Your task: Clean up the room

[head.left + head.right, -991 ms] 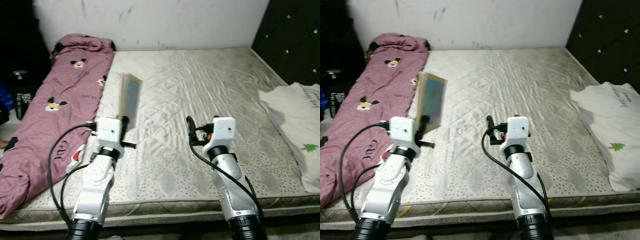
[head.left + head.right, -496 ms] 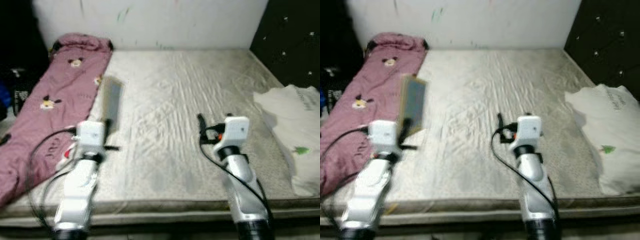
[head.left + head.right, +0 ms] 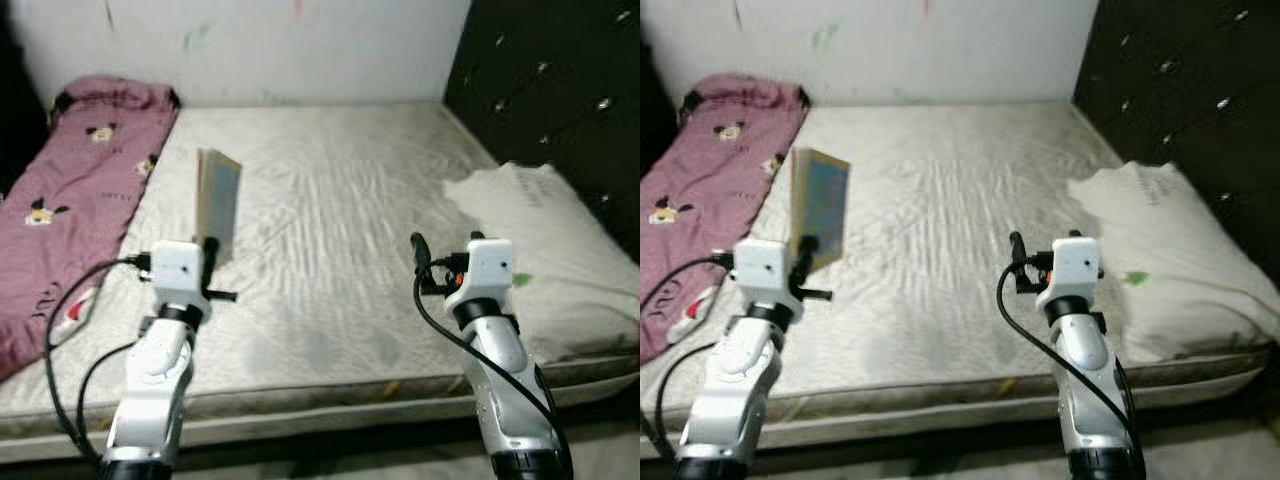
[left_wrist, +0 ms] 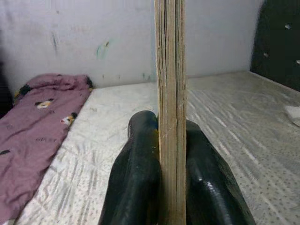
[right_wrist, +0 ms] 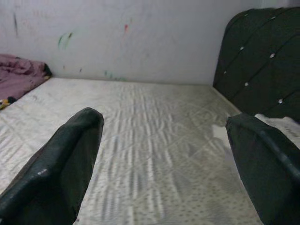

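The left gripper [image 4: 169,187] clamps an upright book [image 3: 217,195] above the mattress [image 3: 330,260], the right gripper [image 5: 164,159] is spread empty, and beyond lie a pink blanket [image 3: 70,190] and, seemingly, a white pillow [image 3: 530,240], both still untidied.

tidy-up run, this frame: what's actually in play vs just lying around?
In play:
- book, held upright, clamped in the left gripper
- right gripper, open, empty, over the mattress

Lying around:
- pink quilt along the mattress's left edge
- white pillow by the dark headboard
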